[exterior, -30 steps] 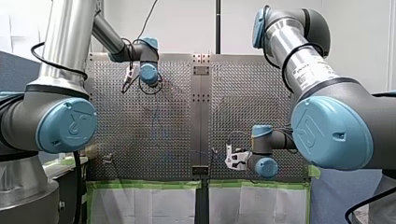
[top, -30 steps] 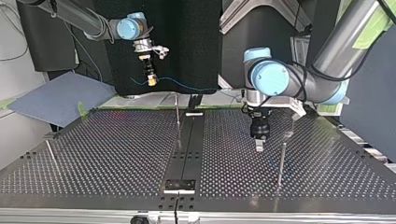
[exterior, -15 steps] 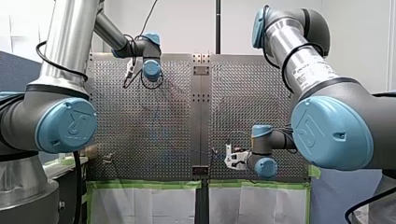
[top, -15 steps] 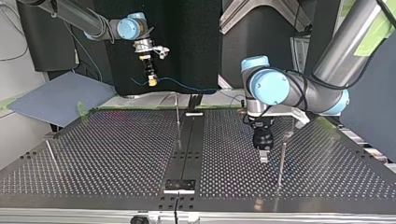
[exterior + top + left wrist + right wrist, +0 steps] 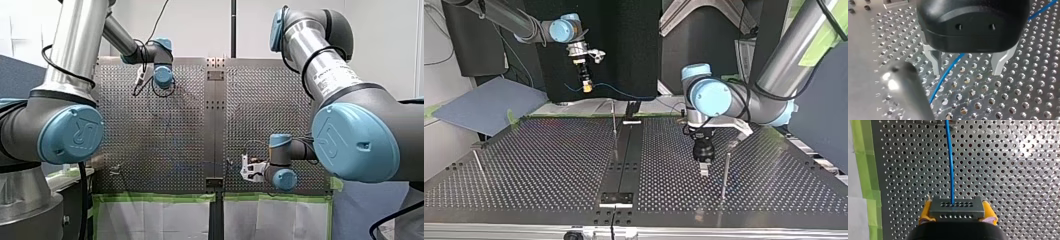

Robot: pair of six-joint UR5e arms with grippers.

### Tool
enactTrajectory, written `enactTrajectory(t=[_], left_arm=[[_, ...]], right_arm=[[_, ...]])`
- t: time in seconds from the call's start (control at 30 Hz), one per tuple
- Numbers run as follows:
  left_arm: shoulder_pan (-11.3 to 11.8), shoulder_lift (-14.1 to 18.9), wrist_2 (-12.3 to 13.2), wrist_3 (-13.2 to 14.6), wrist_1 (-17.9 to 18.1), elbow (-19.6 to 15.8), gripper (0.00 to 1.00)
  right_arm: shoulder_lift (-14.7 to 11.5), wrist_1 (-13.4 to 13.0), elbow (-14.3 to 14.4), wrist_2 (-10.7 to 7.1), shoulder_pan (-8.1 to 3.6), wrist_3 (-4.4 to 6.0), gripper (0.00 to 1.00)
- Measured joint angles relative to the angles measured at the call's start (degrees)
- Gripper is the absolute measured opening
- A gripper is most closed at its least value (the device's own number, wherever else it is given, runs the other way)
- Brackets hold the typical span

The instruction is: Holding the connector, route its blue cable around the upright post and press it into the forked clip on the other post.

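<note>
Your left gripper (image 5: 967, 66) straddles the blue cable (image 5: 944, 76), fingers spread, a post (image 5: 908, 92) just beside it; your right gripper (image 5: 956, 211) pinches the connector (image 5: 956, 206).

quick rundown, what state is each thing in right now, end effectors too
Grey rectangular connector: held, clamped on both sides.
Thin blue cable: plugged into the connector, leading away from it.
Right end effector, yellow pads: shut on the connector.
Left end effector, black with metal fingers: open, straddling the cable.
Metal upright post: standing, close beside the left end effector.
Second metal post: standing; its clip is too small to make out.
</note>
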Motion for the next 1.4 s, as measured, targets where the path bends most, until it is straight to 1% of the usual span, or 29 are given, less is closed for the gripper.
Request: enactTrajectory(t=[0.23, 0.4, 0.6, 0.77, 0.87, 1.07, 1.23, 1.4], left_arm=[[-0.9, -2.5, 0.7, 0.2, -1.5, 0.6, 0.98], [-1.3, -4.1, 0.6, 0.0, -1.7, 0.4, 0.98], [-1.8, -5.3, -0.3, -0.1, -1.7, -0.4, 0.98], [-2.9, -7.6, -0.9, 0.0, -1.0, -1.9, 0.98], [-3.5, -8.7, -1.6, 0.1, 0.2, -3.0, 0.98], [-4.5, -9.3, -3.0, 0.0, 2.6, -4.7, 0.98], [-5.2, -9.5, -3.5, -0.1, 3.3, -5.5, 0.98], [-6.1, -10.8, -3.5, 0.2, 3.6, -5.9, 0.98]], right_arm=[[0.0, 0.1, 0.0, 0.0, 0.01, 0.0, 0.0], [0.0, 0.2, 0.0, 0.0, 0.01, -0.02, 0.0], [0.0, 0.2, 0.0, 0.0, -0.09, -0.02, 0.0], [0.0, 0.3, 0.0, 0.0, -0.12, -0.11, 0.0], [0.0, 0.4, 0.0, 0.0, -0.1, -0.16, 0.0], [0.0, 0.4, 0.0, 0.0, -0.03, -0.21, 0.0], [0.0, 0.4, 0.0, 0.0, -0.02, -0.14, 0.0], [0.0, 0.4, 0.0, 0.0, -0.02, -0.16, 0.0]])
